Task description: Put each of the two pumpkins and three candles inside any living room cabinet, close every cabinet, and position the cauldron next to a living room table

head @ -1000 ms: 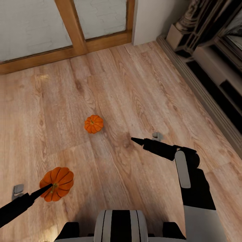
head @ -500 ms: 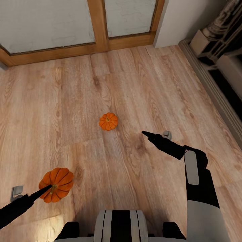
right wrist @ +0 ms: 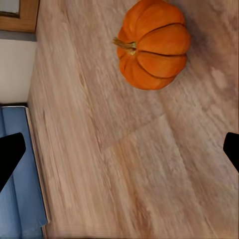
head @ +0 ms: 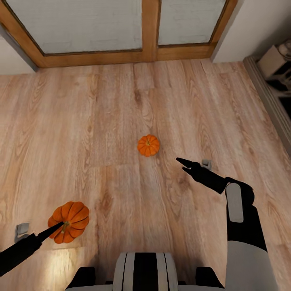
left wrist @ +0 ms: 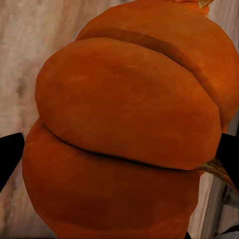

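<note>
— Holding one pumpkin [head: 68, 222] in my left claw [head: 60, 224], as far as I can read it. From the head camera the dark fingertip lies right across the fruit near its stem, and through the left wrist camera the held pumpkin [left wrist: 129, 134] swells between the two black fingers [left wrist: 9, 154], which show at either side of it, pressed to its flanks.

— And the other pumpkin?

— The second pumpkin [head: 148, 145] sits on the wooden floor [head: 101, 121], ahead of me and a little to my right, well apart from the first. My right claw [head: 184, 165] hovers near it, fingertips pointing towards it but not touching. The right wrist camera has that pumpkin [right wrist: 152, 42] lying on the planks with its stem sideways.

— Is the right claw spread or closed?

— Spread wide and empty: its two black fingertips [right wrist: 10, 154] sit at opposite sides of the wrist picture with bare floor between them.

— Anything else around?

— The small grey piece just beside the right claw is part of my right gripper. Another small grey piece by my left arm is part of my left gripper. Beyond the pumpkin, a wood-framed glazed panel [head: 149, 28] runs along the far wall.
</note>
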Available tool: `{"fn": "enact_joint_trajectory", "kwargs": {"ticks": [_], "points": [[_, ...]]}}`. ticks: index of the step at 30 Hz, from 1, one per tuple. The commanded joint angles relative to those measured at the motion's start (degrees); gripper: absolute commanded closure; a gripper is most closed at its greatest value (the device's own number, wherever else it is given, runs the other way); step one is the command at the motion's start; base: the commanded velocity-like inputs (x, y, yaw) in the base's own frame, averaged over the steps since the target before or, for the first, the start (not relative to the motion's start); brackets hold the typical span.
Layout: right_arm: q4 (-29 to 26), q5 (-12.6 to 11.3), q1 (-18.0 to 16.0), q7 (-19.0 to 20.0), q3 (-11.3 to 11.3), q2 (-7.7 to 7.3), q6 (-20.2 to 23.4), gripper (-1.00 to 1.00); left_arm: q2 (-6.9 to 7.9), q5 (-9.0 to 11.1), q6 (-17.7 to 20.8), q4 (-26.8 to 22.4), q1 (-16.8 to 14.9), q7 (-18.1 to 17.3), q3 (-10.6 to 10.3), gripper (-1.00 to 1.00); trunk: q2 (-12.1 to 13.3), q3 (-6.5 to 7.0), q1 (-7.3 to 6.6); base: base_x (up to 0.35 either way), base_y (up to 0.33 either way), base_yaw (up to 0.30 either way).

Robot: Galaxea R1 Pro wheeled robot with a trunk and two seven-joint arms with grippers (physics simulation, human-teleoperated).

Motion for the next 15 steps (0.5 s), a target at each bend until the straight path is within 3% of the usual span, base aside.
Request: {"fn": "enact_joint_trajectory", "kwargs": {"ticks": [1,6,10,15], "points": [[0.01,0.48,-0.04,0.59,-0.26,0.05,0.29,-1.00,-0.05,0.17,0.44,-0.02,-0.04,0.00,-0.01,1.00,-0.01,-0.03,-0.01,0.000,0.000,0.292],[0.07,0.41,-0.05,0.58,-0.40,-0.08,0.29,-1.00,-0.34,-0.16,0.17,0.14,-0.04,0.30,-0.06,1.00,-0.01,-0.03,-0.01,0.049,0.000,0.292],[0.29,0.41,0.02,0.58,-0.45,-0.03,0.29,-1.00,-0.44,-0.36,0.04,0.39,-0.04,0.40,-0.21,1.00,-0.01,-0.03,-0.01,0.259,0.000,0.288],[0.90,0.44,0.02,-2.35,-0.51,0.06,0.29,-1.00,-0.49,-0.27,0.01,0.47,-0.04,0.39,-0.31,1.00,-0.01,-0.03,-0.01,0.320,0.000,0.102]]}}
